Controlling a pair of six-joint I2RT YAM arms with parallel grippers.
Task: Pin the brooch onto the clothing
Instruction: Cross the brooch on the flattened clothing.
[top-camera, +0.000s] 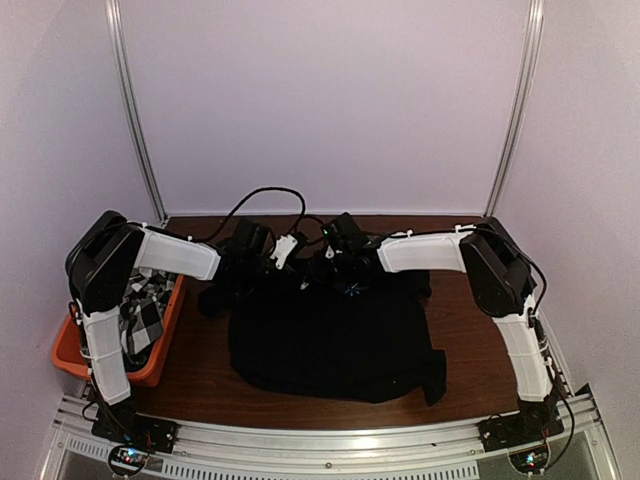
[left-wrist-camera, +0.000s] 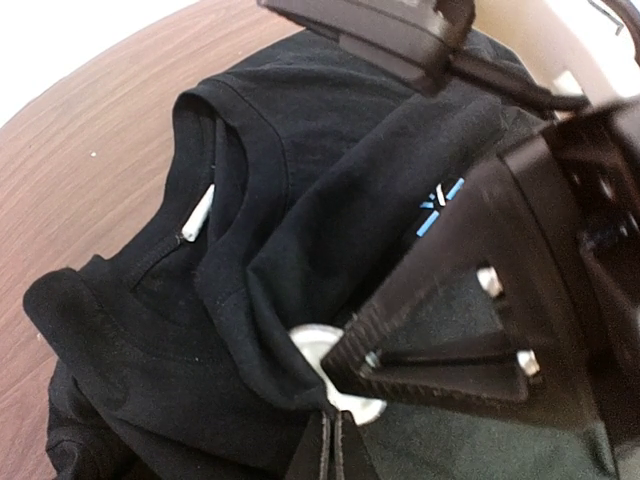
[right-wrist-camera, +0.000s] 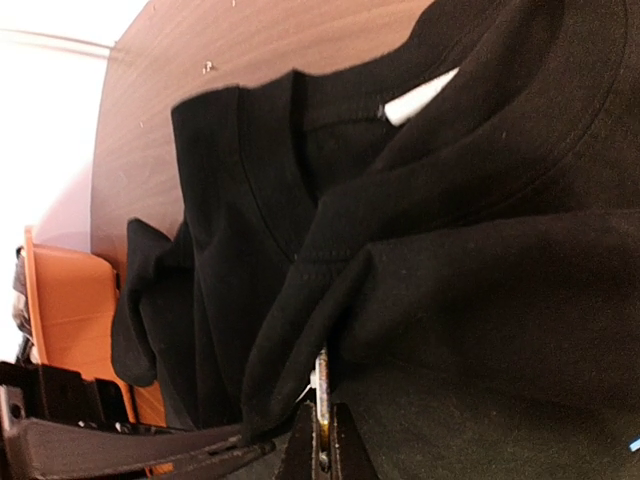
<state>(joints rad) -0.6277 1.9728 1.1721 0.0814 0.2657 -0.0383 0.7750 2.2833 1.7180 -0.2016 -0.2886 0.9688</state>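
The pinning itself looks to be in hand. Both arms meet at the collar of the large black short-sleeved T-shirt (top-camera: 330, 345), which lies spread on the brown wooden counter (top-camera: 200, 385).

The right fingers (right-wrist-camera: 312, 458) are pressed together on a thin bright edge. I take this for the round silver-white brooch (left-wrist-camera: 312, 346), with a fold of collar cloth lying right against their tips.

The left fingers (left-wrist-camera: 327, 456) are also fully closed, and the brooch's disc and that same fold sit just beyond their tips. Whether they pinch cloth I cannot tell.

The white neck label (left-wrist-camera: 198, 215) lies beyond the fold, and the light-blue starburst print (left-wrist-camera: 440, 208) is off to the side.

Next, the pin probably has to be driven through the fold and latched, with one pair of fingers bracing the cloth taut.
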